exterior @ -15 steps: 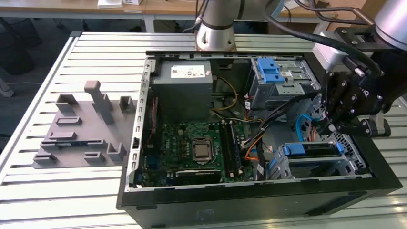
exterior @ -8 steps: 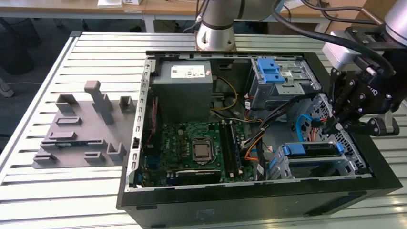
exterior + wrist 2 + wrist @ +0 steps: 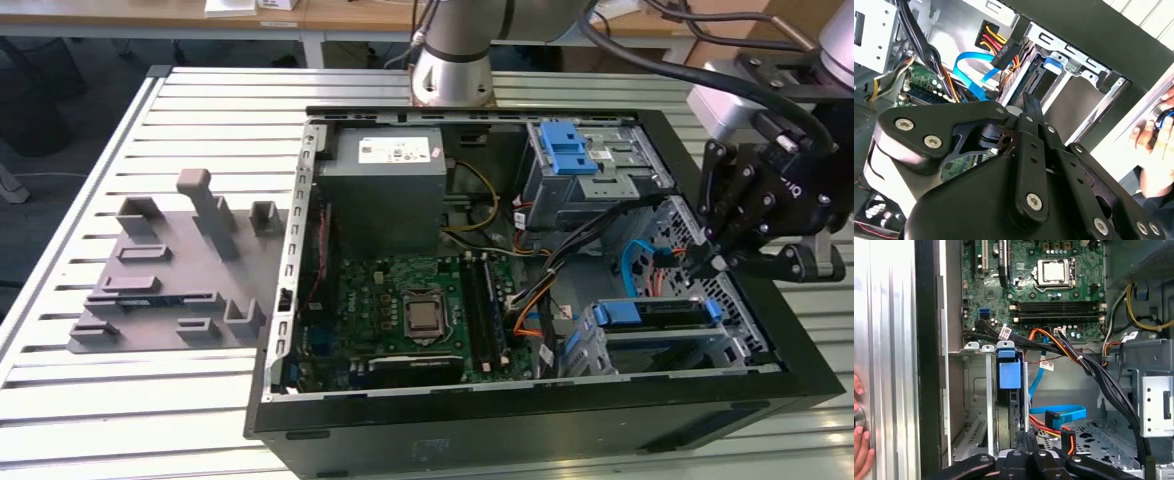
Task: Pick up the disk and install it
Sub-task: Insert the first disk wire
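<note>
Appears close to finished. Can see the disk (image 3: 650, 313) already standing on edge inside the lower drive cage (image 3: 627, 358) of the open computer case (image 3: 534, 425), blue frame upward. Find the gripper (image 3: 707, 265) near it, jaws closed together and holding nothing. Cannot tell whether fully latched or cabled. Notice a white label (image 3: 396, 150) on the power supply (image 3: 380, 200); cannot read its print.

computer case (image 3: 534, 428): 1 | motherboard (image 3: 367, 290): 1 | CPU socket (image 3: 424, 312): 1 | power supply (image 3: 380, 195): 1 | disk (image 3: 650, 312): 1 | grey slotted stand (image 3: 160, 290): 1 | gripper (image 3: 705, 263): 1 | person's hand (image 3: 1154, 145): 1
</note>
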Motion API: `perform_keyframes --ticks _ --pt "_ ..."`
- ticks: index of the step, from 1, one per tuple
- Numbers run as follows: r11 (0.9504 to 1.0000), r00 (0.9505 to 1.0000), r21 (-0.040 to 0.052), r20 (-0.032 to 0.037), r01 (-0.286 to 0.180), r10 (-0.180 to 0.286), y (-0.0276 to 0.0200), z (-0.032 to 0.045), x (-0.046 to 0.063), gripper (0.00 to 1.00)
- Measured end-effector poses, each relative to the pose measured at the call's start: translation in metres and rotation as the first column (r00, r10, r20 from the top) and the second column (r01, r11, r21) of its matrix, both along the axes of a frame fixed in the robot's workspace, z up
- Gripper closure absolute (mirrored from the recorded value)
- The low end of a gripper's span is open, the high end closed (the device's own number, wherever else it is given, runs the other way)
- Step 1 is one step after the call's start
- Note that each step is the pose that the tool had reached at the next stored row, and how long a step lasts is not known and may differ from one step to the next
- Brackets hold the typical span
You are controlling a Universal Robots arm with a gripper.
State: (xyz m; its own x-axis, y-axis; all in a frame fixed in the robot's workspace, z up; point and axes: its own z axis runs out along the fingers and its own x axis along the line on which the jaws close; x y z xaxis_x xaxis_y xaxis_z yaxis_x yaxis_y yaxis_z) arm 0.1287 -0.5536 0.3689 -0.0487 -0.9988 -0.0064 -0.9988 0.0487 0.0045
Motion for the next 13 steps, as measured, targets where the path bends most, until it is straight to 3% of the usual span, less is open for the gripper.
perform_keyframes --ticks 7,13 --pt "0.996 0.996 0.0001 0.0 0.089 -0.089 0.0005 -0.0002 0.0 0.89" --pt "0.9938 0.9938 -0.0003 -0.0004 0.111 -0.111 0.0061 -0.0006 0.0038 0.89"
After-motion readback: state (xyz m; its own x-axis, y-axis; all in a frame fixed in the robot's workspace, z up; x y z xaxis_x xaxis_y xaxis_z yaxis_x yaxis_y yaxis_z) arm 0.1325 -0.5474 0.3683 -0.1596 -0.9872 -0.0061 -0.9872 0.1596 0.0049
